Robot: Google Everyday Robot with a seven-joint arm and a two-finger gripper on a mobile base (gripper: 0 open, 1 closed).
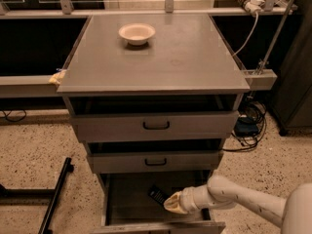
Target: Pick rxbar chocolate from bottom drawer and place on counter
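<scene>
Jaws inside bottom drawer (126, 200), just beside rxbar chocolate (157, 195)

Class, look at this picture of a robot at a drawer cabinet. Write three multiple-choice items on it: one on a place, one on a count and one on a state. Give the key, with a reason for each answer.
1. Where is the rxbar chocolate?
A in the top drawer
B in the bottom drawer
C on the floor

2. How many drawer fronts show a black handle?
A one
B two
C four

3. The bottom drawer is
A pulled open
B pushed shut
C taken out of the cabinet

Key:
1 B, the black bar lies inside the lowest drawer, just left of the gripper, which reaches into that drawer.
2 B, only the two upper fronts show one.
3 A, its inside shows from above.
</scene>
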